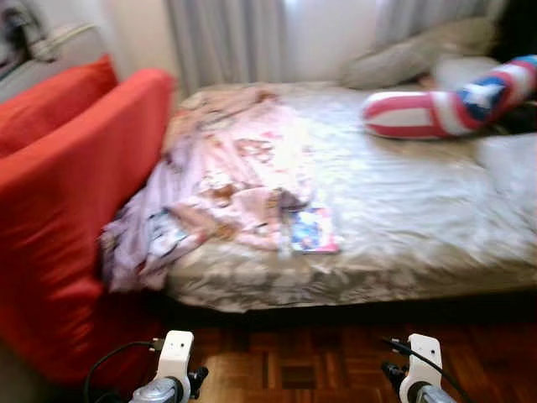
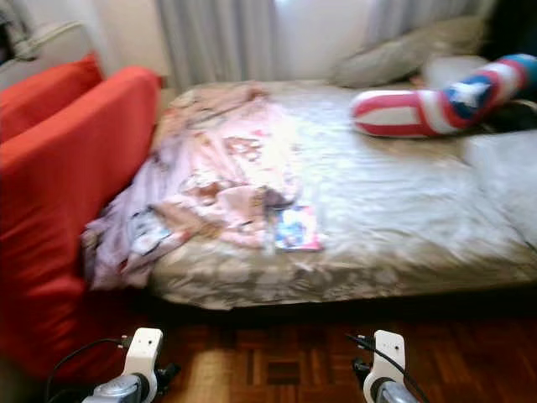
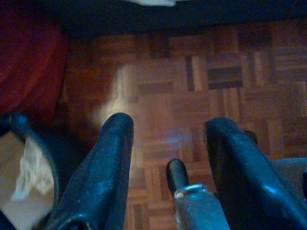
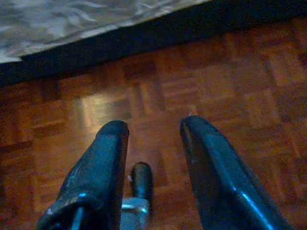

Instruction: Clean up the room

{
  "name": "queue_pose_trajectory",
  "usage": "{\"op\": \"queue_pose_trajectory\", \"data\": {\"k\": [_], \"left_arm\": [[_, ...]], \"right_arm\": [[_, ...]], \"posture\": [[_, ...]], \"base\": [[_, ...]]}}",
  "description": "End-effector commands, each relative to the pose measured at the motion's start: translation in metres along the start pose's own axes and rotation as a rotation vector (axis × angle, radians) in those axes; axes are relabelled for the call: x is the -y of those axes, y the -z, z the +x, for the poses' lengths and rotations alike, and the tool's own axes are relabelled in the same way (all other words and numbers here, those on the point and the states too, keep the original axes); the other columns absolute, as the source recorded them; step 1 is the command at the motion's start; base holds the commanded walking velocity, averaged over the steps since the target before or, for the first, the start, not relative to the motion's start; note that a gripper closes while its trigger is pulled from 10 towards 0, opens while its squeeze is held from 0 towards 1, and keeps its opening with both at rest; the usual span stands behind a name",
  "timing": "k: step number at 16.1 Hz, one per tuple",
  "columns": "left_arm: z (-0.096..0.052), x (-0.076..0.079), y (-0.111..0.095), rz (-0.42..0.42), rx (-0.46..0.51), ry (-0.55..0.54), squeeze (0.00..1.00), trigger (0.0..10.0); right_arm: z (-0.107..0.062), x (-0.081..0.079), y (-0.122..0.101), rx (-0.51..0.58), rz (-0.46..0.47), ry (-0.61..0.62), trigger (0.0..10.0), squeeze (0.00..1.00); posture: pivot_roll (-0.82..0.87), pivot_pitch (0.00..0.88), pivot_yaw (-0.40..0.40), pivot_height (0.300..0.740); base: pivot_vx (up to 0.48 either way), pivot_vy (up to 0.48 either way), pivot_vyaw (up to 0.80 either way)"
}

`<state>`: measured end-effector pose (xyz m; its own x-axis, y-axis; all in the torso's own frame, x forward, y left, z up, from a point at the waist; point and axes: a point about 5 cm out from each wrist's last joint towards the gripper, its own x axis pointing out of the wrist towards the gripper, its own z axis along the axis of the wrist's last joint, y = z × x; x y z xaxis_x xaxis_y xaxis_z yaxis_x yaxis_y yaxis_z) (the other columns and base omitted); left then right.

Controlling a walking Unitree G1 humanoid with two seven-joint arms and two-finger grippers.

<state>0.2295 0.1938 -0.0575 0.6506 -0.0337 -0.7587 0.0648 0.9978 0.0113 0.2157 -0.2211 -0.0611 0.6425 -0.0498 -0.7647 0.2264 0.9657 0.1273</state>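
Blanket on bed, sofa left.

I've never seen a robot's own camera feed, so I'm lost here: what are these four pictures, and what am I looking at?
They come from a robot with two arms. The two wide pictures are its head cameras, looking down at a bed. On the bed lie a crumpled pink cloth, a small colourful book, a red, white and blue striped pillow and grey pillows. A red sofa stands on the robot's left. The two dark pictures come from wrist cameras, each looking along that arm's two black fingers. The left pincer and the right pincer both hang open over the wooden parquet floor, holding nothing.
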Motion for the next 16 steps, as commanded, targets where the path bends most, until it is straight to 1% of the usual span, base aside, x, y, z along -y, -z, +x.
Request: {"op": "queue_pose_trajectory", "data": {"k": [1, 6, 8, 10, 13, 14, 16], "left_arm": [[-0.0015, -0.0041, 0.0067, -0.009, -0.027, -0.010, 0.00, 10.0], [-0.0014, -0.0037, 0.0069, -0.011, -0.030, -0.005, 0.00, 10.0], [-0.0014, -0.0036, 0.0068, -0.015, -0.029, -0.005, 0.00, 10.0], [-0.0014, -0.0036, 0.0069, -0.018, -0.028, -0.005, 0.00, 10.0], [-0.0015, -0.0035, 0.0070, -0.016, -0.029, -0.002, 0.00, 10.0], [-0.0015, -0.0036, 0.0069, -0.017, -0.029, -0.002, 0.00, 10.0], [-0.0015, -0.0036, 0.0069, -0.019, -0.029, -0.003, 0.00, 10.0]], "right_arm": [[0.0006, -0.0027, -0.0006, 0.008, 0.032, 0.005, 10.0, 0.00], [0.0006, -0.0026, -0.0015, 0.016, 0.029, 0.003, 10.0, 0.00], [0.0006, -0.0024, -0.0019, 0.018, 0.018, 0.004, 10.0, 0.00], [0.0006, -0.0020, -0.0031, 0.013, -0.033, 0.001, 10.0, 0.00], [0.0006, -0.0026, -0.0029, 0.019, -0.014, -0.008, 10.0, 0.00], [0.0006, -0.0023, -0.0025, 0.023, 0.011, 0.005, 10.0, 0.00], [0.0006, -0.0023, -0.0026, 0.026, 0.014, 0.008, 10.0, 0.00]], "posture": [[-0.02, 0.000, 0.035, 0.740], [-0.03, 0.000, 0.033, 0.740], [-0.03, 0.000, 0.033, 0.740], [-0.03, 0.000, 0.033, 0.740], [-0.03, 0.000, 0.034, 0.740], [-0.03, 0.000, 0.033, 0.740], [-0.03, 0.000, 0.033, 0.740]], "base": [[0.000, 0.000, 0.00], [0.000, 0.000, 0.00], [0.264, 0.000, 0.00], [0.302, 0.000, 0.00], [0.303, 0.000, 0.71], [0.311, 0.000, 0.00], [0.321, 0.000, 0.00]]}}
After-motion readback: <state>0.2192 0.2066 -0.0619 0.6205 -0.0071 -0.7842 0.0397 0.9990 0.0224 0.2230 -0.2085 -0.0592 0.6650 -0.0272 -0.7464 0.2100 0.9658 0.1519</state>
